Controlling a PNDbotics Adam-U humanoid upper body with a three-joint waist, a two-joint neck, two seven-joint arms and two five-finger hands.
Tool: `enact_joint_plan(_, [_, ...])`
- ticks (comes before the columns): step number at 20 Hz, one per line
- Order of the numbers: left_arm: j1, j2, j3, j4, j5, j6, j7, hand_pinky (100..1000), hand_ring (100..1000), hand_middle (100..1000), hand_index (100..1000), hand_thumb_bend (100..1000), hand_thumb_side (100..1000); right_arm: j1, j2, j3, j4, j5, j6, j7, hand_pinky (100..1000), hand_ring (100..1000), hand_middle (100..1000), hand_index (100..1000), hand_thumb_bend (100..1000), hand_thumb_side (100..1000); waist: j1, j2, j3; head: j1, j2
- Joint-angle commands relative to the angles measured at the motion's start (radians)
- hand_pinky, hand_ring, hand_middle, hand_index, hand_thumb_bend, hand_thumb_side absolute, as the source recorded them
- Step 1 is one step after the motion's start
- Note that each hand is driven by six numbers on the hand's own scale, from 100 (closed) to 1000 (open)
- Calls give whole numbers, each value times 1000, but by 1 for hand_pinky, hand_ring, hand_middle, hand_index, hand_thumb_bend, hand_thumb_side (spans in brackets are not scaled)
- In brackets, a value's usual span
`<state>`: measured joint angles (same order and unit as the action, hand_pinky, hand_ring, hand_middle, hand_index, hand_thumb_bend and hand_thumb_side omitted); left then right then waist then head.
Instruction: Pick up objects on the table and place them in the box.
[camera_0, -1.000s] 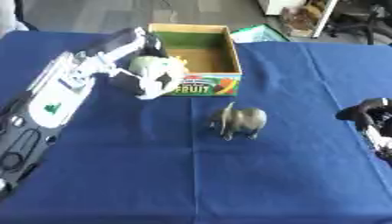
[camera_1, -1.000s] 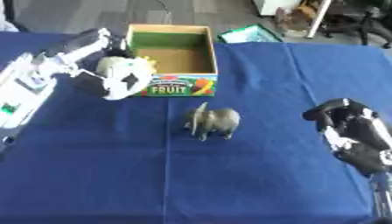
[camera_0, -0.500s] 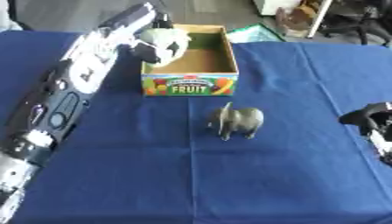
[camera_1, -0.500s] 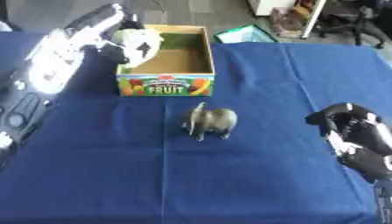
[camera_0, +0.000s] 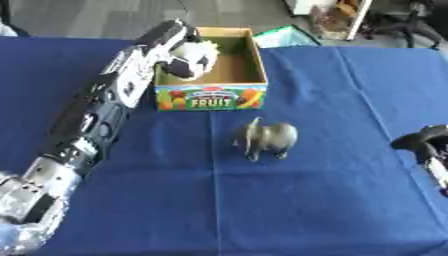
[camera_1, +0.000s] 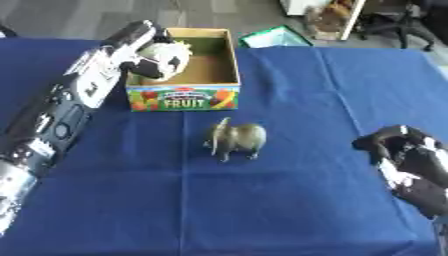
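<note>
My left arm reaches across the blue table (camera_0: 332, 210) toward eleven o'clock, and my left hand (camera_0: 171, 39) is over the left side of the box (camera_0: 213, 97), fingers curled around the pale yellowish-white toy (camera_0: 191, 61). The toy sits within the box's opening, against its left wall; I cannot tell whether it touches the bottom. The box is an open cardboard one with "FRUIT" printed on its front, standing at about twelve o'clock on the table. Just in front of it, near the centre of the table, the grey elephant toy (camera_1: 234, 139) stands upright on the cloth, apart from the box and from both my hands. At about four o'clock, near the right edge, my right hand (camera_1: 409, 165) is held above the table with its fingers curled and nothing in them.
</note>
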<state>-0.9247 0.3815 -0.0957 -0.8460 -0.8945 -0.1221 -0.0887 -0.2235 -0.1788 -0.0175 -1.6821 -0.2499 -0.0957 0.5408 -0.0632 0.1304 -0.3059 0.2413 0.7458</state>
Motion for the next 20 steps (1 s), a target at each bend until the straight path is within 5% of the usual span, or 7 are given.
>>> enact_joint_plan(1, [-26,3,22,17,-20,1,47,680,718,628,743,442,158,-15,-7,-1,-24,-7,-3,6,747,669,484,621,100,100,2,-10,-3,4,-12])
enact_joint_plan(4, [-20,2,33,10,16,4,78,756,802,708,768,542,179,-15,-7,-2,-25,-5,-3,7,747,669,484,620,100,100,4,-9,0,-1,-11])
enact_joint_plan(8, [-1,21,33,-58,126,-3,107,771,853,754,784,532,315,-13,-9,-6,-25,-1,-3,6,747,669,484,621,100,100,9,-11,11,-10,-10])
enact_joint_plan(9, [7,29,29,-85,162,-5,103,773,857,758,786,552,287,-13,-9,-7,-25,0,-3,6,747,669,484,621,100,100,10,-11,14,-13,-10])
enact_joint_plan(14, [72,87,28,-280,393,20,72,734,829,717,773,465,311,-19,-16,-12,-25,6,-6,7,749,670,484,621,100,100,14,-14,34,-35,-11])
enact_joint_plan(20, [233,141,67,-587,712,118,41,696,800,661,741,391,311,-46,-44,-18,-15,7,-17,16,750,672,485,627,100,100,21,-20,67,-54,-7])
